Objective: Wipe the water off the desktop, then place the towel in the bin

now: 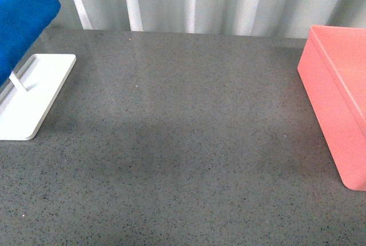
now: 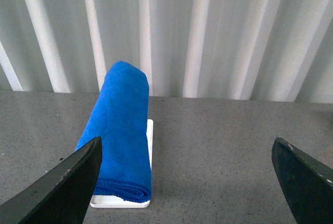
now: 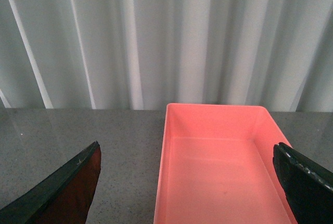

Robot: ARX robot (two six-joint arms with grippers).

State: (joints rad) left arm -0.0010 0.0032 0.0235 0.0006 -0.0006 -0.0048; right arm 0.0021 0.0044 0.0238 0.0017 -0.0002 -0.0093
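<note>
Shows a bright blue towel [image 1: 23,17], fluffy and soft, folded over the top of a rack [image 1: 34,97] at the far left of the desktop [image 1: 183,143]. Hangs clear of the grey speckled surface, above the rack's flat white base. Appears from the left wrist as a long, smooth blue hump [image 2: 122,130] with a stitched hem along its near lower edge, hiding most of the white base [image 2: 150,151].

Over at the right edge of the desktop, well apart from the towel, shows a salmon-pink bin [image 1: 337,108] with straight walls and rounded corners. Looks down into it from the right wrist [image 3: 218,122]: only smooth pink floor and walls inside.

Shows the left gripper [image 2: 186,140] facing the towel with its dark fingers [image 2: 67,182] spread wide, gripping nothing and not touching the cloth. Shows the right gripper [image 3: 186,145] just in front of the bin, fingers [image 3: 67,187] likewise spread wide, gripping nothing.
</note>
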